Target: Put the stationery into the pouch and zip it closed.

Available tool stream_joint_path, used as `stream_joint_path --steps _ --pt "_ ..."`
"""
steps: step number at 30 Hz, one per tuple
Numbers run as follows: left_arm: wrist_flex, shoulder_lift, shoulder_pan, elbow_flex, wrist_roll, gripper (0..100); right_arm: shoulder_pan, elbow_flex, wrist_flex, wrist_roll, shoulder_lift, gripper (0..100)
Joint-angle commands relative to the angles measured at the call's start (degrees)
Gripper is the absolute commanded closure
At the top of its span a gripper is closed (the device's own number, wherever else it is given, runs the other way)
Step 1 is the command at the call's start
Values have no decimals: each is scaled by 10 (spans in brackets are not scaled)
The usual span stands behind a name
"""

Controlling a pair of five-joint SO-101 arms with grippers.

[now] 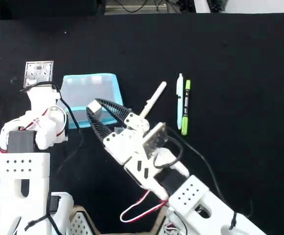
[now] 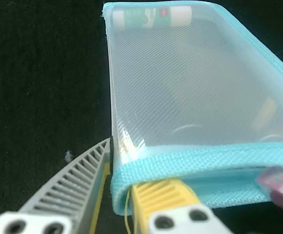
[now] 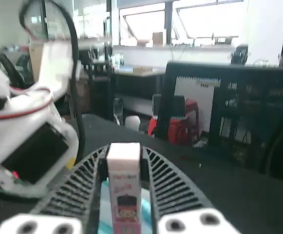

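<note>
A translucent light-blue pouch [image 1: 90, 93] is held up over the black table. My left gripper [image 2: 124, 170] is shut on its teal rim [image 2: 204, 163], one grey finger outside and one yellow finger [image 2: 163, 197] under the edge. A white item with green and red print [image 2: 151, 17] lies inside at the pouch's far end. My right gripper [image 1: 94, 108] hangs over the pouch's near right corner, shut on a small white eraser [image 3: 124, 195] with a pink print. A white pen [image 1: 154, 100] lies slanted just right of the pouch.
Farther right, a pale blue-and-white pen [image 1: 180, 100] and a green highlighter [image 1: 185, 107] lie side by side on the black table [image 1: 239, 73]. The left arm's body [image 1: 24, 147] stands at the near left. Red and black cables hang off both arms.
</note>
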Motion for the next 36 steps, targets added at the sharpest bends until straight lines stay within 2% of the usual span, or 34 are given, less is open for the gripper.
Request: stream_joint_path --steps 1,9,14,25,31,36 --pt "-7 -5 -2 -7 4 970 -15 -39 -26 -3 24 988" --pt "-6 -5 -2 -7 4 970 -11 -40 -97 3 85 988" --pt "-6 -5 -2 -7 4 970 32 -46 -141 3 102 988" --pt "-6 -5 -2 -7 4 970 41 14 -143 5 99 988" --pt "-7 -5 -2 -7 4 970 37 48 -147 126 99 988" --pt "-7 -5 -2 -7 4 970 37 72 -147 146 99 988"
